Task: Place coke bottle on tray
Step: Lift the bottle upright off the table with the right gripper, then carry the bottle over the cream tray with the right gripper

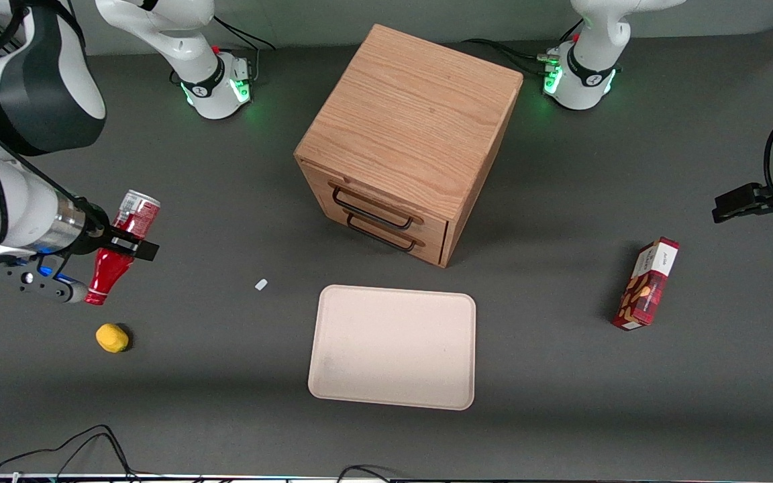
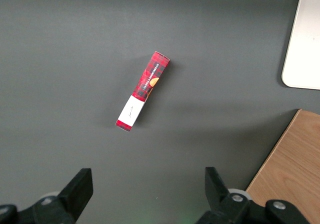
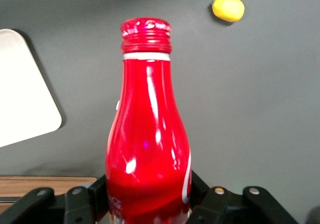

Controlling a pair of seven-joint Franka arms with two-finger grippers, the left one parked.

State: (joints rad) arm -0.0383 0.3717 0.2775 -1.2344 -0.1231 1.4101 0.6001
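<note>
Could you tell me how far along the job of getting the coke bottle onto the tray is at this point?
Done: the pincer is shut on the coke bottle, which hangs above the table toward the working arm's end, cap pointing toward the front camera. In hand: the carry to the tray. Left: the tray holds nothing, so bringing the bottle over it, setting it down and releasing all remain.

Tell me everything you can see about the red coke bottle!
The coke bottle is slim, shiny red, metal-looking, with a narrow neck, a ridged red cap and a silvery base end. White lettering shows on its side. The gripper is shut on its body, holding it off the table, tilted, with the cap end nearer the front camera. It is at the working arm's end, above the table near a small yellow thing, not yet over the tray.
</note>
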